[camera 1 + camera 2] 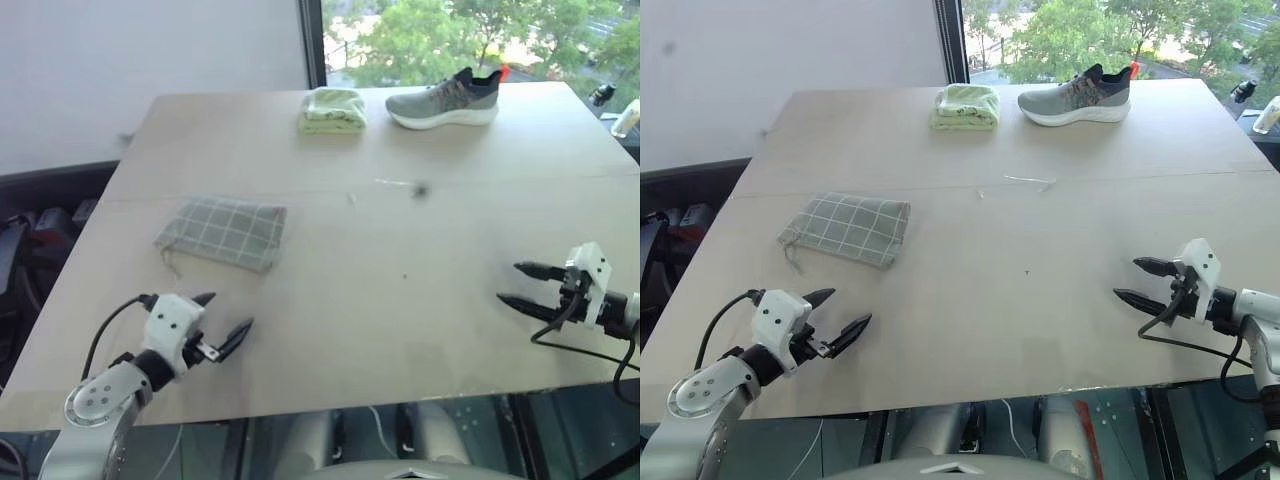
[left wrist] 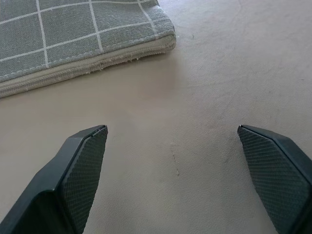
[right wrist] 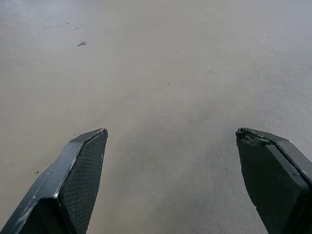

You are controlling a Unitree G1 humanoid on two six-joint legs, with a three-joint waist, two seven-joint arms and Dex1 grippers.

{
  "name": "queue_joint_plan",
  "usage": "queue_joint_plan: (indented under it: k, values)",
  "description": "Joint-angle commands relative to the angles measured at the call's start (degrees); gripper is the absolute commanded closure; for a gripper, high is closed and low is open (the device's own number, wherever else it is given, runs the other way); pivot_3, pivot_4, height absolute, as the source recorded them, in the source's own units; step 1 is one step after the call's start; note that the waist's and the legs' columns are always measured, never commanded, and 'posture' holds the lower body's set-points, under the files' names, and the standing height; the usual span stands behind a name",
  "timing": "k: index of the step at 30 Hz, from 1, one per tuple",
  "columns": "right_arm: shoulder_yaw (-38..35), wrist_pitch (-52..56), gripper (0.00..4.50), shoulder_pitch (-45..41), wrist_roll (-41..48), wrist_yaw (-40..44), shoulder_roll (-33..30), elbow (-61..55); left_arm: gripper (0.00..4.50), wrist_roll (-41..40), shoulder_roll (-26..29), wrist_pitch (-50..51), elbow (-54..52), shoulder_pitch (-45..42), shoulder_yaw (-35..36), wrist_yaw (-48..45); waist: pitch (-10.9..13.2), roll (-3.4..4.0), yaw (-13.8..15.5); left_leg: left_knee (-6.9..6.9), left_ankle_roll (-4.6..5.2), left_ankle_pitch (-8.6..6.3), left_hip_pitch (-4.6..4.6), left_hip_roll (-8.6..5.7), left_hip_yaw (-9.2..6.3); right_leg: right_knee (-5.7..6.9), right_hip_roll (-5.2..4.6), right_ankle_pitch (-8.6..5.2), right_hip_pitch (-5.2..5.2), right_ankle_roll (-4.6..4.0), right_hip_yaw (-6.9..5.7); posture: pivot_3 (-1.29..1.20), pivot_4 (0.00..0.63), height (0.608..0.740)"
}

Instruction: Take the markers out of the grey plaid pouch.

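Left eye view: one flat grey-green plaid fabric pouch (image 1: 222, 232) lies on the left half of the pale wooden table (image 1: 400, 300), its long axis running left to right with a slight slant. The left gripper (image 1: 222, 321) hovers near the table's front edge, just nearer than the pouch and a little left of its middle, black fingers spread wide and empty. The right gripper (image 1: 522, 284) is well apart, far over on the right, also spread and empty. So the left arm is plainly the nearer one, and the pouch lies ahead of it, slightly to the right. No markers are to be seen; I'd judge they are inside the pouch. At the far edge sit one folded light-green cloth (image 1: 332, 110) and one grey sneaker (image 1: 445, 100).

Right eye view: the same layout, with a thin drawstring trailing from the pouch's left end, which suggests the mouth is there.

Left wrist view: one corner of the pouch, with its cream seam, lies just beyond the two open fingertips (image 2: 85, 165), not touching them.

Right wrist view: bare table between two open fingertips (image 3: 83, 180).
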Motion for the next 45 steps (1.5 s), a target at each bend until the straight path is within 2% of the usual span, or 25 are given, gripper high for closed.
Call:
queue_joint_plan:
  k: [1, 22, 27, 32, 36, 41, 45]
  values:
    - [-1.63, -0.32, 0.23, -0.08, 1.24, 0.60, -0.11, -1.66, 0.07, -0.74, 0.36, -0.96, -0.83, 0.49, 1.68, -0.39, 0.00, 0.00, 0.00, 0.00, 0.00, 0.00, 0.00, 0.00, 0.00, 0.00, 0.00, 0.00, 0.00, 0.00, 0.00, 0.00, 0.150, 0.740]
    - [-1.92, -0.33, 0.23, 0.79, 2.05, 1.09, 0.14, -2.00, 0.07, -2.60, 0.58, -0.50, -0.36, -0.37, 1.89, -0.40, 0.00, 0.00, 0.00, 0.03, -0.02, 0.02, 0.00, -0.01, 0.01, 0.03, 0.00, 0.00, 0.01, 0.00, 0.00, 0.00, 0.150, 0.740]
    - [-1.91, 1.41, 0.23, 0.96, 3.69, 1.89, 0.24, -3.17, 0.07, -4.02, 1.47, -1.07, 1.55, -3.25, 4.22, -0.58, 0.00, 0.00, 0.06, 0.03, -0.02, 0.03, 0.01, -0.02, 0.00, 0.05, 0.01, 0.00, 0.01, 0.00, 0.00, 0.00, 0.150, 0.740]
    - [-2.06, 7.02, 0.23, 2.23, 7.11, 3.32, -0.30, -6.80, 0.07, -2.76, 6.06, -5.44, 13.17, -13.06, 7.46, -1.59, 0.01, -0.02, 0.18, 0.07, -0.10, 0.08, 0.05, -0.02, -0.06, 0.21, 0.01, 0.00, 0.01, 0.00, -0.09, 0.00, 0.150, 0.740]
    - [-2.73, 8.06, 0.23, 3.09, 7.72, 2.38, 0.42, -8.58, 0.07, 3.33, 10.88, -13.80, 31.38, -26.51, 7.46, 2.92, 0.03, -0.08, 0.15, 0.10, -0.10, 0.09, 0.07, -0.07, -0.03, 0.23, 0.01, 0.01, 0.03, 0.01, -0.05, 0.00, 0.150, 0.740]
    - [-3.11, 8.08, 0.23, 4.91, 7.86, 1.17, 1.27, -10.45, 0.07, 9.55, 14.24, -19.10, 51.64, -40.13, 3.47, 6.42, 0.05, -0.13, 0.03, 0.12, -0.21, 0.16, 0.01, -0.12, -0.01, 0.21, 0.08, 0.15, 0.01, 0.25, -0.12, 0.00, 0.150, 0.740]
    - [-4.01, 8.23, 0.23, 6.48, 8.11, 0.09, 1.93, -12.14, 0.07, 13.55, 14.58, -20.59, 66.33, -49.77, -0.61, 9.12, 0.12, -0.25, 0.03, 0.10, -0.36, 0.25, 0.01, -0.21, 0.06, 0.22, 0.07, 0.16, 0.01, 0.28, -0.27, 0.00, 0.150, 0.740]
